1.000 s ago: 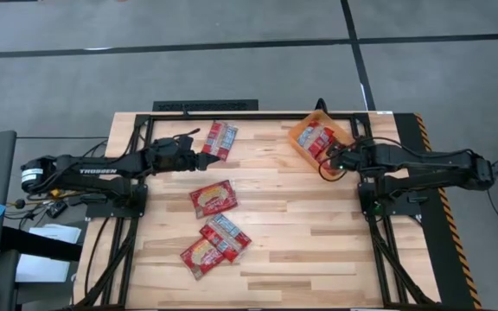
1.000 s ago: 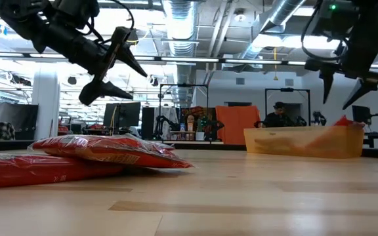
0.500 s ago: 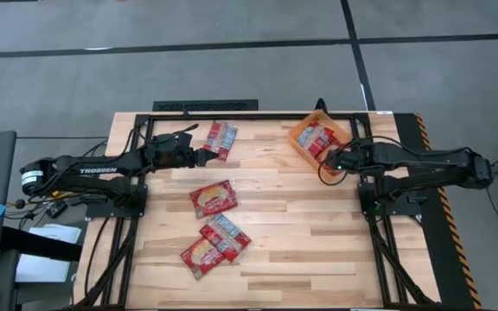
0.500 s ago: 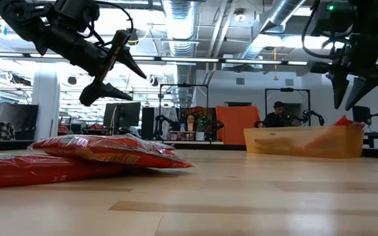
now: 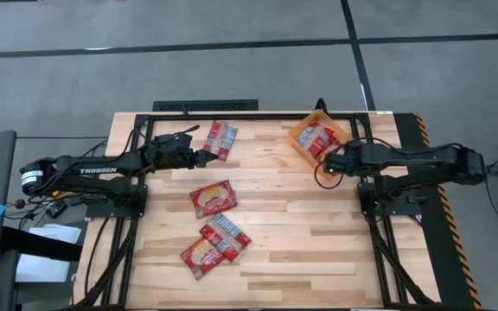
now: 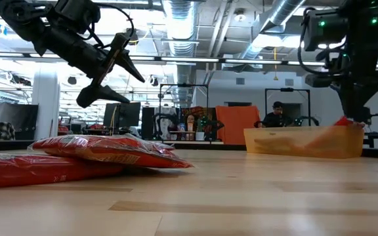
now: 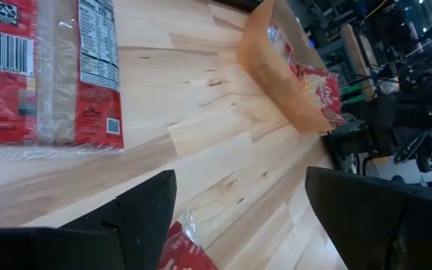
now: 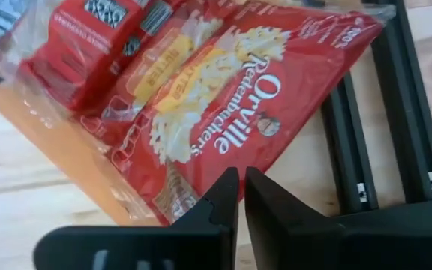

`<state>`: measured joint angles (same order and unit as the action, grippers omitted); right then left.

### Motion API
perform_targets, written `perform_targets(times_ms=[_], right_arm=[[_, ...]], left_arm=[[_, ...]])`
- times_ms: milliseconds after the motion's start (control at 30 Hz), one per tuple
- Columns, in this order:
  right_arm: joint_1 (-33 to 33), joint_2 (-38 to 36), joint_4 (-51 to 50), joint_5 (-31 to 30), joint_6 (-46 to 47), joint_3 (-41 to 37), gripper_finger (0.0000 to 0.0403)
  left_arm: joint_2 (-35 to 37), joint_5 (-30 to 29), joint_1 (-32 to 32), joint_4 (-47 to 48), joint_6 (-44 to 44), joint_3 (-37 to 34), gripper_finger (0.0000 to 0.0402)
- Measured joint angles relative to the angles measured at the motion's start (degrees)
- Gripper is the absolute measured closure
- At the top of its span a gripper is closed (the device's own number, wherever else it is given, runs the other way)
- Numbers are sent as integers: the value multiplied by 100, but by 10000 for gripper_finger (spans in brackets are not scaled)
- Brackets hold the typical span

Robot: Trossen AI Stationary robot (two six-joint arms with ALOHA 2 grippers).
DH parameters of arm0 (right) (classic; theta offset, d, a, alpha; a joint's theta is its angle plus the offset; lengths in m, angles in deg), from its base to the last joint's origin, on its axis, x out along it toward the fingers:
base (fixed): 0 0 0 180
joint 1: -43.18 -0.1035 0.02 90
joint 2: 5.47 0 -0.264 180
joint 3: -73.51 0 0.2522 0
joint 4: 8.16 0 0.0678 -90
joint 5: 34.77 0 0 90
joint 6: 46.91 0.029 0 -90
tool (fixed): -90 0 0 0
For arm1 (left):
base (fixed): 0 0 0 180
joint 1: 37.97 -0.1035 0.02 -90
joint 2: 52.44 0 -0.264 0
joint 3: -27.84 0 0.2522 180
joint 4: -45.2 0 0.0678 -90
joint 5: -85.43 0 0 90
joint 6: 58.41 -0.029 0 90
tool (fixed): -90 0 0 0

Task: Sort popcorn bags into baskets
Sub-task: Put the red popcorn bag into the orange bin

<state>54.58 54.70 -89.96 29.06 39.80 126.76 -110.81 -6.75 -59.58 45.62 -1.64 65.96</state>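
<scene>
Near the far right corner of the tabletop (image 5: 318, 250), the right end effector (image 8: 236, 196) hangs just beside the near edge of the orange basket (image 5: 299, 138), its two dark, matte fingers drawn almost together with only a thin slit between them and nothing caught there. Past their tips lie glossy red popcorn bags (image 8: 223, 112), flat and crinkled in clear film, printed with a cream popcorn picture; they fill the shallow, thin-walled basket and one juts over its rim toward the black frame rails. The basket sits askew against the far edge, close to the right corner.

At the far edge left of centre, the left end effector (image 5: 199, 158) is held above the boards with its blunt black fingers (image 7: 145, 214) spread wide and empty, just beside a lone packet (image 5: 220, 139) lying flat with its barcode and pale label panel upward.

Another packet (image 5: 213, 198) rests alone near the middle of the tabletop, and two more (image 5: 214, 245) overlap closer to the near edge, puffed slightly where one lies on the other. The tabletop is pale wood in long glued strips, smooth and lightly shiny, bordered by a black metal frame. Bare boards stretch wide between the middle packets and the right edge, and along the near right corner.
</scene>
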Motion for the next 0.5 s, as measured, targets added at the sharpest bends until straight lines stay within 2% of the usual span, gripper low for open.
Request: perform_targets(times_ms=[500], right_arm=[[0,806,301,59,-281,0,373]], left_arm=[[0,-59,0,46,0,0,118]])
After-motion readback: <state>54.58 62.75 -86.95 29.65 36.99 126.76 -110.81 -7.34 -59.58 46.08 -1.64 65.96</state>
